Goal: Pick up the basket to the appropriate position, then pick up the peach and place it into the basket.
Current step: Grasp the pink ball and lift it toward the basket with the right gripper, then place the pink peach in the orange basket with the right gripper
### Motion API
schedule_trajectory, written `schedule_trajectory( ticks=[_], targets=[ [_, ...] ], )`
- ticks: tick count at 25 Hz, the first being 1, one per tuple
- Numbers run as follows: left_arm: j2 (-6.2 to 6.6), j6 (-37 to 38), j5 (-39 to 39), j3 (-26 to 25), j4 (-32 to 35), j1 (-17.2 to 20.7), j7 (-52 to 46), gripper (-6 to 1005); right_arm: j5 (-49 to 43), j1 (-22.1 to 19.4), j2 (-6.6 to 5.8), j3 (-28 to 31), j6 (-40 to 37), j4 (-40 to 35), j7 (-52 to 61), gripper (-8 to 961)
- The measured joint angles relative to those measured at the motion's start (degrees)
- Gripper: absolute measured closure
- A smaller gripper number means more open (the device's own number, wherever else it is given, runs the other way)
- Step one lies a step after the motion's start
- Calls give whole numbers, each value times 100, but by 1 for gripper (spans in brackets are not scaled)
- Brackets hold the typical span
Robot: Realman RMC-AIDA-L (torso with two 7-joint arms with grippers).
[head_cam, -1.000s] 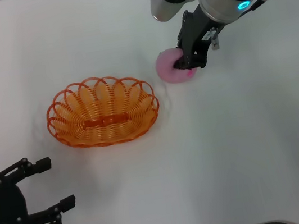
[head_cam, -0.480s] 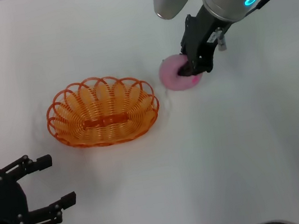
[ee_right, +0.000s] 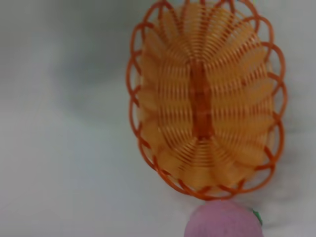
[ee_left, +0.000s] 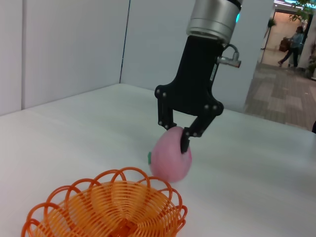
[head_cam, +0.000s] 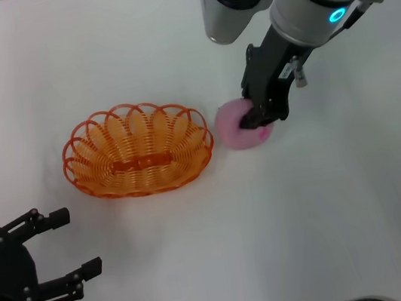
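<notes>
The orange basket (head_cam: 139, 159) sits on the white table left of centre; it also shows in the left wrist view (ee_left: 108, 210) and the right wrist view (ee_right: 205, 98). It is empty. The pink peach (head_cam: 239, 125) hangs just off the basket's right rim, held in my right gripper (head_cam: 258, 121), which is shut on it. In the left wrist view the peach (ee_left: 171, 155) is lifted off the table behind the basket, with the right gripper (ee_left: 183, 136) clamped on its top. The peach's top shows in the right wrist view (ee_right: 223, 220). My left gripper (head_cam: 63, 248) is open and empty near the front left.
The white table (head_cam: 333, 213) spreads all around the basket. A white wall (ee_left: 74, 44) stands behind the table in the left wrist view.
My right gripper has carried the peach from behind and to the right of the basket towards me, up to the basket's right rim. The left arm and basket have not moved.
</notes>
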Motion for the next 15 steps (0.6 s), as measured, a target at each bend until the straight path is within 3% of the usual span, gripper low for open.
schedule_trajectory(
  ticks=[15],
  targets=[
    [0,2,2,9,-7,-17,0,123,688,8,4,-41,-574,-579,-34,739]
  ],
)
